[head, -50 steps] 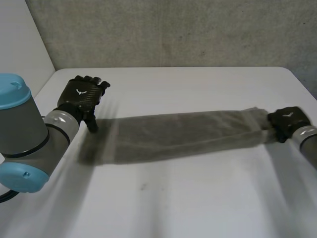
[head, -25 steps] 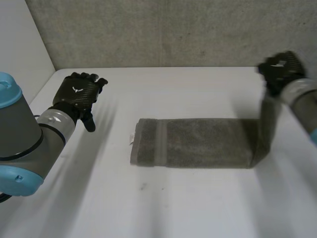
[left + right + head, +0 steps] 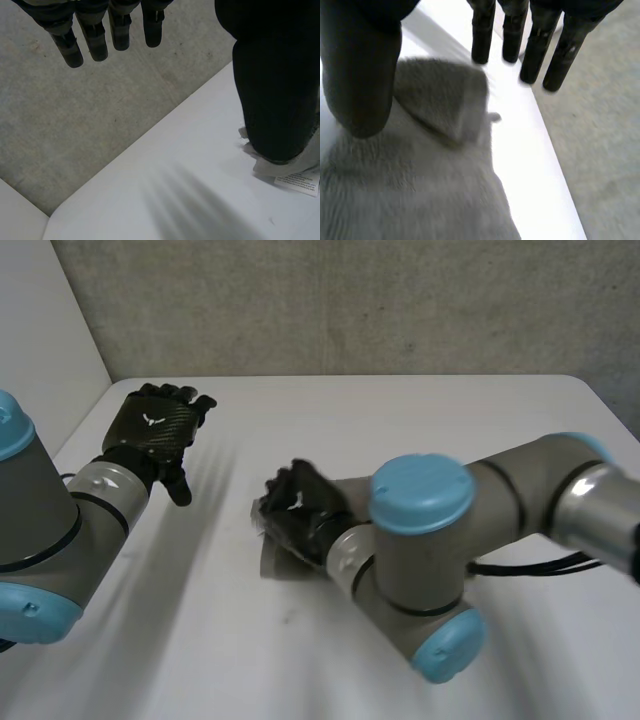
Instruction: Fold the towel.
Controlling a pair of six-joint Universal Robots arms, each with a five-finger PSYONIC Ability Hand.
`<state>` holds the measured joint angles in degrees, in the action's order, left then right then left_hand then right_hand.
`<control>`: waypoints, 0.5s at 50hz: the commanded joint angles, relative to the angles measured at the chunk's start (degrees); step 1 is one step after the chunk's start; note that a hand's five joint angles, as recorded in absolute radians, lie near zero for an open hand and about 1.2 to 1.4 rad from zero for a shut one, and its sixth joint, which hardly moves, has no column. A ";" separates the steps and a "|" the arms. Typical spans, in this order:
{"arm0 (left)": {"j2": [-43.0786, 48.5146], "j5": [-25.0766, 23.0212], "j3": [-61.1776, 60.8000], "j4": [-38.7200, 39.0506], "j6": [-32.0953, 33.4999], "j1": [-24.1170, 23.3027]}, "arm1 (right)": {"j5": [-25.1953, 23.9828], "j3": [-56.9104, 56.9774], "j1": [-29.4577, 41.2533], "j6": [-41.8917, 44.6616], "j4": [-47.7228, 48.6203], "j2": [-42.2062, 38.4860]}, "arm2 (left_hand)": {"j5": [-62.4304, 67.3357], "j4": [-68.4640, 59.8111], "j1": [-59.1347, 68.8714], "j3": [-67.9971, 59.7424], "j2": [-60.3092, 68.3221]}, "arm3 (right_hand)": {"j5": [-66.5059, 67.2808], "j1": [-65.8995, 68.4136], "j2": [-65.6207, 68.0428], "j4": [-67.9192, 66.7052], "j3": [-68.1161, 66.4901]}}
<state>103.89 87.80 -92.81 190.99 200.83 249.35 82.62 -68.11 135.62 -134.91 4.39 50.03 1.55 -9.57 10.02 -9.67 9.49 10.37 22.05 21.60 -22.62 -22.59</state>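
Black fingers of your left hand [image 3: 152, 430] are spread, holding nothing, at the left side of the white table [image 3: 450, 420]. Mid-table, the grey towel [image 3: 395, 200] lies under your right hand [image 3: 300, 510], whose straight, relaxed fingers reach past its folded end.

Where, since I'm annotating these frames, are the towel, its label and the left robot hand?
towel [image 3: 405, 200]: right wrist view, on its flat grey surface.
label [image 3: 300, 181]: left wrist view, middle of the white tag.
left robot hand [image 3: 155, 430]: head view, back of the hand.
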 commanded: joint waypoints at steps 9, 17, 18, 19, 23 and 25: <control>1.31 0.00 -0.18 2.28 0.09 -1.68 | -0.53 -25.56 -25.83 -17.49 1.15 15.37 | -1.55 -0.43 -0.02 -0.33 0.51 | -4.10 -5.78 -5.32 6.34 6.31; 2.19 0.09 -0.27 2.54 0.00 -2.20 | -4.04 -28.49 -28.57 -15.74 2.29 10.80 | -1.55 -0.43 -0.02 -0.33 0.51 | 36.55 34.87 35.32 -34.30 -34.33; 2.19 0.09 -0.27 2.54 0.00 -2.21 | -4.05 -28.48 -28.57 -15.73 2.29 10.79 | -1.55 -0.43 -0.02 -0.33 0.51 | 36.64 34.96 35.42 -34.40 -34.43; 2.28 0.09 -0.27 2.54 0.00 -2.55 | -4.22 -27.96 -28.57 -15.73 2.29 10.36 | -1.55 -0.43 -0.02 -0.33 0.51 | 47.13 45.46 45.91 -44.89 -44.92; 2.02 0.09 -1.14 2.54 0.00 -2.65 | -3.61 -24.54 -27.96 -17.14 2.20 10.79 | -1.55 -0.43 -0.02 -0.33 0.51 | 59.63 57.95 58.40 -57.38 -57.41; 1.67 0.09 -1.50 2.54 0.00 -2.65 | -3.44 -23.05 -27.61 -17.66 2.29 11.06 | -1.55 -0.43 -0.02 -0.33 0.51 | 59.63 57.95 58.40 -57.38 -57.41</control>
<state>106.10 87.89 -93.29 193.55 200.84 246.92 78.92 -95.81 106.73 -151.26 6.72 60.95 1.55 -9.57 10.02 -9.67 9.48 66.44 73.02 76.86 -76.75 -76.62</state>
